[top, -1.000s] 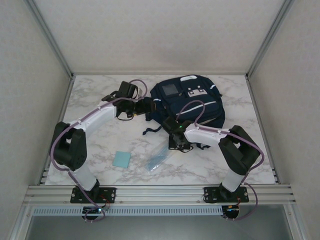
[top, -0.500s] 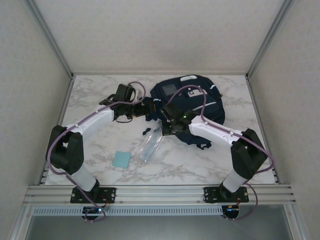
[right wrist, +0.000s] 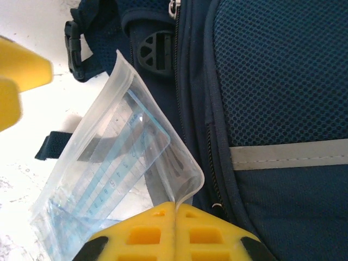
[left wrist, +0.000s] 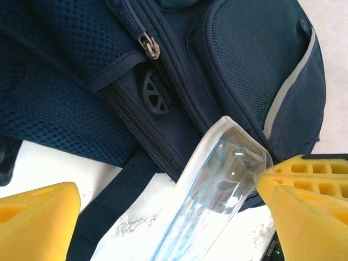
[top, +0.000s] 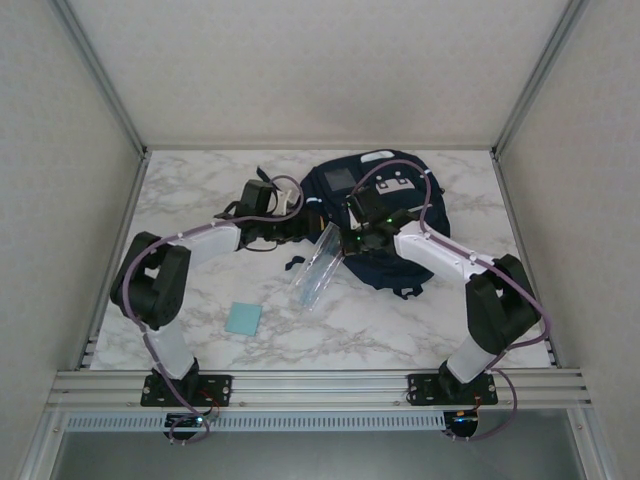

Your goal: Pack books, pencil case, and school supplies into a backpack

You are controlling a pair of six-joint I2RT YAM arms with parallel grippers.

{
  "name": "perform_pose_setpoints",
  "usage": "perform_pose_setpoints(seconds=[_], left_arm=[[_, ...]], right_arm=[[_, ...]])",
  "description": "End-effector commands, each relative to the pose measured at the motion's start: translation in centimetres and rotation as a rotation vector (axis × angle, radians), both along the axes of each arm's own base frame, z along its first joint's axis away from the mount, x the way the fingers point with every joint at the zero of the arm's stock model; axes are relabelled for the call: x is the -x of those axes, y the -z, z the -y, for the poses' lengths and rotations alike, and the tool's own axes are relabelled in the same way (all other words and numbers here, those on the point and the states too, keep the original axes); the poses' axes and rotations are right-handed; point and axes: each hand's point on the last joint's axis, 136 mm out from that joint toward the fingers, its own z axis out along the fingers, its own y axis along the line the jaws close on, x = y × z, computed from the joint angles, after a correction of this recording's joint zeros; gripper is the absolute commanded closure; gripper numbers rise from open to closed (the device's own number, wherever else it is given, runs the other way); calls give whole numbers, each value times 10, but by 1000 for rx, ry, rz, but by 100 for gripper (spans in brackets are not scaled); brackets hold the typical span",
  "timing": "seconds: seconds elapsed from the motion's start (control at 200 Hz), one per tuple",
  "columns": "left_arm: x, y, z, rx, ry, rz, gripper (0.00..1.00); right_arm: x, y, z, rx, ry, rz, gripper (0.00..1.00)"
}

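The clear plastic packet of bluish sticks [top: 318, 265] is up off the table now. A second ago it lay flat, near and left of the bag; now it hangs tilted, its top corner against the left side of the large navy-blue fabric backpack [top: 330, 205] and its lower end trailing towards the near left.

The right gripper [top: 352, 238] has carried it there. In the right wrist view its yellow fingers are pressed together [right wrist: 174, 223] on one corner of the packet [right wrist: 109, 168], right beside the bag's mesh pocket [right wrist: 272, 81].

The right arm, which was folded low a second ago, is now stretched farther towards the far side.

The left gripper [top: 300, 224] waits at the backpack's left edge, as before, though its arm has pulled in nearer. In the left wrist view its jaws stand wide apart [left wrist: 174, 223], and the packet [left wrist: 217, 185] runs down between them, unclamped. The right gripper's gridded fingers [left wrist: 304, 171] hold the packet's top, just beside the left gripper's own finger.

Behind them are a zip pull [left wrist: 148, 46] and a black plastic buckle [left wrist: 155, 92] on the backpack [left wrist: 244, 65].

The small light-blue square pad [top: 243, 318] has not moved; it lies flat on the white marble table [top: 450, 320], near left and well apart from the bag.
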Motion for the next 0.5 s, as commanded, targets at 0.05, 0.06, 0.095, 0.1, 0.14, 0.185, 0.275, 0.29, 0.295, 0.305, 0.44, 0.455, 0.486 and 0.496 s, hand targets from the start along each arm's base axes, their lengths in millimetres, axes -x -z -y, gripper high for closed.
perform_pose_setpoints(seconds=[0.05, 0.06, 0.095, 0.1, 0.14, 0.185, 0.275, 0.29, 0.295, 0.305, 0.44, 0.455, 0.486, 0.496], left_arm=[[-5, -4, 22, 95, 96, 18, 17], [-5, -4, 23, 98, 99, 16, 17], [-4, -2, 27, 108, 110, 6, 20], [-4, -1, 27, 109, 111, 5, 20], [-3, 1, 30, 114, 124, -6, 23], [0, 3, 32, 114, 134, -23, 25], [7, 5, 40, 128, 172, -48, 33], [9, 6, 41, 130, 178, -52, 35], [9, 6, 41, 131, 179, -53, 35], [10, 6, 42, 132, 183, -56, 36], [17, 11, 48, 135, 210, -88, 49], [17, 12, 48, 134, 209, -90, 51], [19, 11, 49, 134, 212, -93, 55], [18, 11, 48, 135, 211, -92, 56]], right_arm=[[-7, -15, -4, -100, -54, 47, 100], [-8, -15, -4, -102, -55, 48, 100], [-9, -15, -3, -105, -53, 50, 100], [-9, -15, -3, -106, -53, 51, 100], [-11, -16, -2, -109, -50, 55, 100], [-13, -16, -1, -113, -46, 57, 100], [-17, -15, 1, -127, -41, 60, 100], [-17, -15, 1, -128, -41, 61, 100], [-18, -15, 1, -128, -40, 61, 100], [-18, -15, 1, -129, -41, 61, 100], [-22, -14, 2, -138, -34, 66, 100], [-22, -14, 2, -139, -35, 65, 100], [-23, -13, 3, -138, -33, 64, 100], [-23, -13, 3, -138, -32, 64, 100]])
